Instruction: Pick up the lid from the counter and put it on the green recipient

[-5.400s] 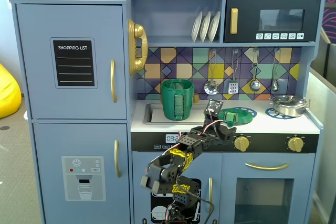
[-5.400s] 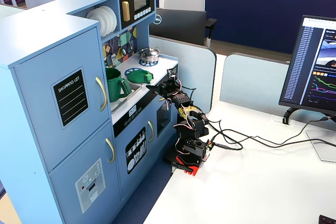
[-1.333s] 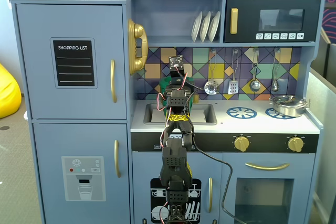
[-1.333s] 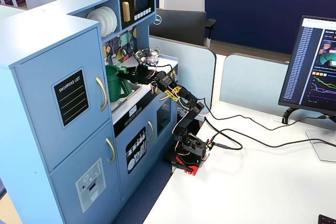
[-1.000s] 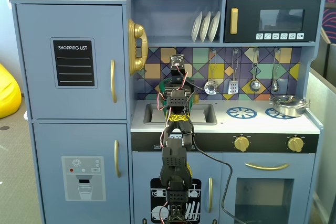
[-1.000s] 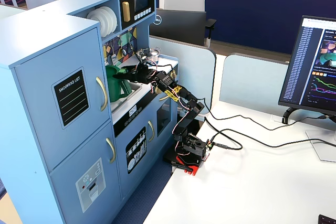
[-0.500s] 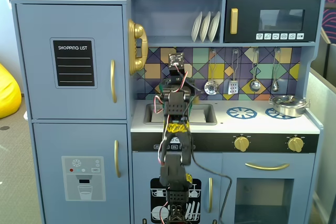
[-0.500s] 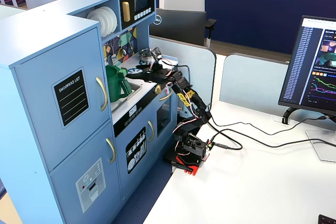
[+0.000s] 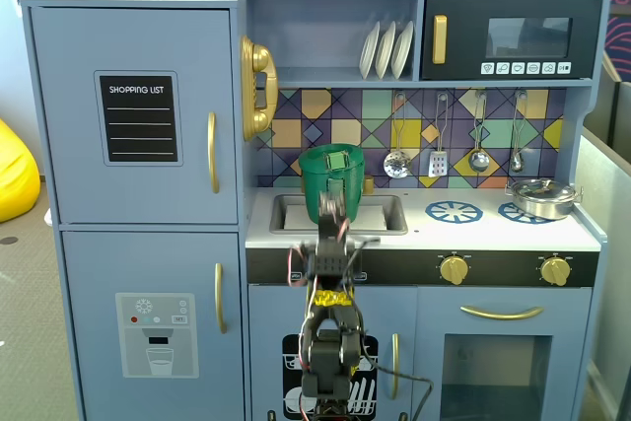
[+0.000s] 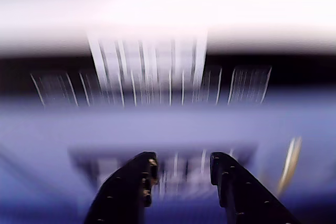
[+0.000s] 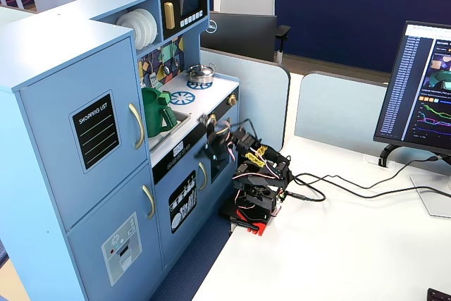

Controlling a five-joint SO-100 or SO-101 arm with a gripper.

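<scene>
Blue toy kitchen shows in both fixed views; its white counter, the surface, lies above and beyond the gripper. Ahead sits the green recipient. The lid seems to rest already in its mouth, though that is unclear. Being thin, stiff plastic, it should be light; grasp its raised tab. Only the blurred wrist view shows the jaws narrowly parted and empty.

Wrist view: motion-blurred throughout; only the hand reads, its fingers cut off by the bottom edge. In a fixed view, the arm hides part of the pot. Lid seemingly in the pot's mouth.
</scene>
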